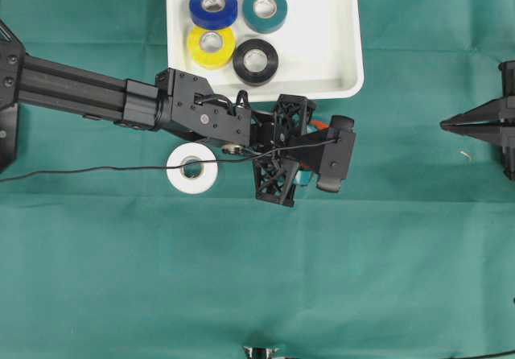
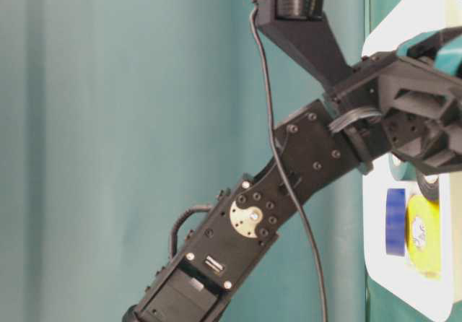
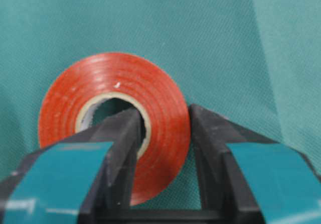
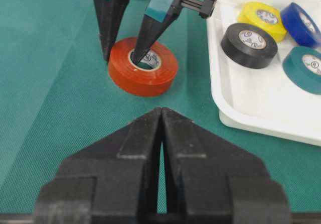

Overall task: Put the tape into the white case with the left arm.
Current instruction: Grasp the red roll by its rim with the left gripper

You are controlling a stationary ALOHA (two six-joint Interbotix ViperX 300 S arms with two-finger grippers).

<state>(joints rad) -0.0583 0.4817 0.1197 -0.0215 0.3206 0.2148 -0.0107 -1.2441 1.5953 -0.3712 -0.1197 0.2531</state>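
A red tape (image 3: 118,83) roll lies flat on the green cloth just in front of the white case (image 4: 241,114). My left gripper (image 3: 163,118) stands over it, one teal-banded finger in the roll's hole and the other outside, shut on the roll's wall. From the right wrist view the same grip shows on the red tape (image 4: 150,78), still resting on the cloth. In the overhead view the left arm (image 1: 201,113) hides most of the roll, below the white case (image 1: 342,81). My right gripper (image 4: 161,111) is shut and empty, pointing at the roll from the right.
Blue (image 1: 213,6), teal (image 1: 265,9), yellow (image 1: 211,47) and black (image 1: 256,61) tape rolls lie in the case. A white tape roll (image 1: 191,169) sits on the cloth under the left arm. A thin black cable (image 1: 80,171) trails leftwards.
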